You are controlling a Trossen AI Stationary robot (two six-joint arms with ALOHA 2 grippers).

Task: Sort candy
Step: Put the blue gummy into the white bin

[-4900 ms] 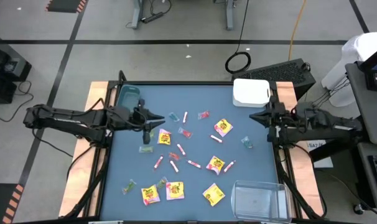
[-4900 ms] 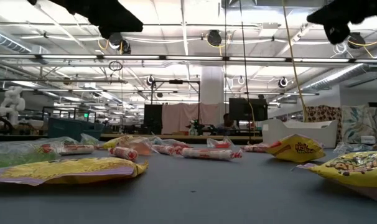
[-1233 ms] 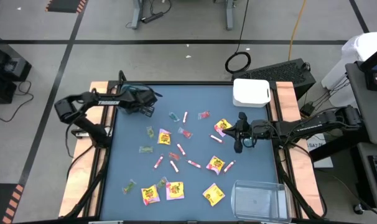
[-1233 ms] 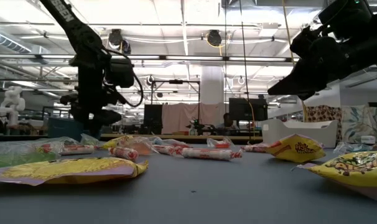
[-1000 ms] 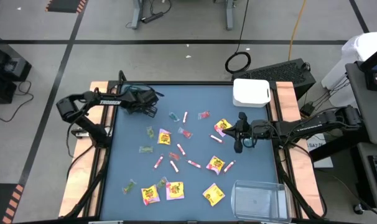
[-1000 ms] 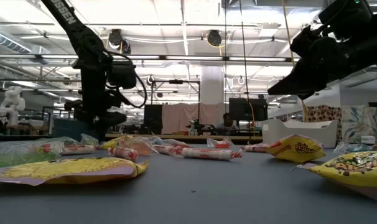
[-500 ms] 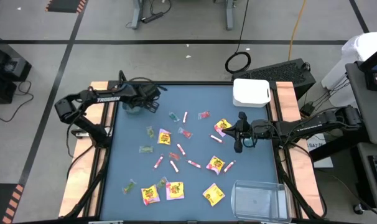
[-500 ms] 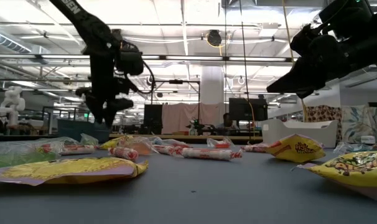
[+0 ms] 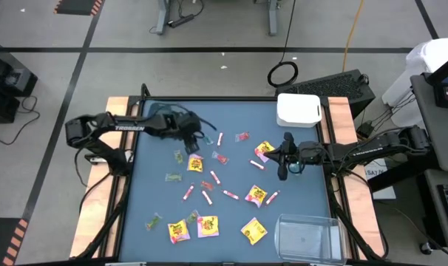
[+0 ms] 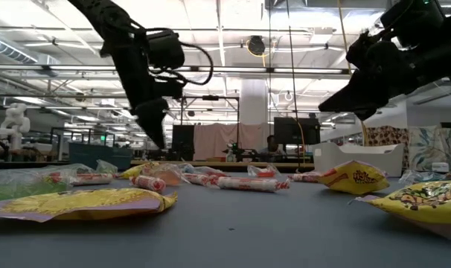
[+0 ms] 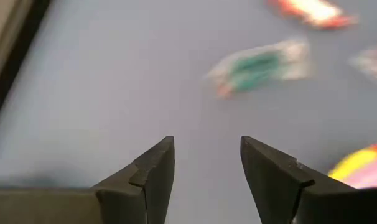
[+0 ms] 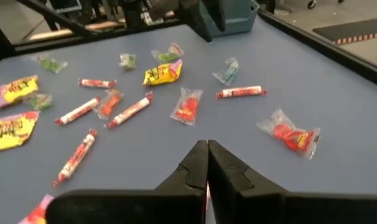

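We took the high view as our clock face, with its centre at mid-table. At about ten o'clock the left gripper (image 9: 197, 135) hung above the mat, its two fingers (image 11: 152, 171) standing apart with nothing between them. Just ahead of its tips, toward the table's centre, lay a small blue-green wrapped candy (image 9: 207, 138), and this is the relation the coming move seemed to us to turn on: the piece sat slightly forward of the open jaws, close enough that a short advance and a descent would bracket it. In the left wrist view that same piece (image 11: 258, 65) lay with its long axis running roughly along the line from one finger to the other rather than across it — a lie that would need a turn of the gripper for a pinch across its narrow middle.

Farther toward three o'clock the rest of the candy was scattered over the blue table (image 9: 298, 199): a pink-white stick (image 9: 219, 138), a red wrapped piece (image 9: 242, 137), and a yellow packet (image 9: 265, 151). The right gripper (image 9: 283, 171) waited beside that packet, at roughly three o'clock, its fingers pressed together and holding nothing.

For the blue-green piece the left arm was plainly the nearer — the right stood well apart from it.
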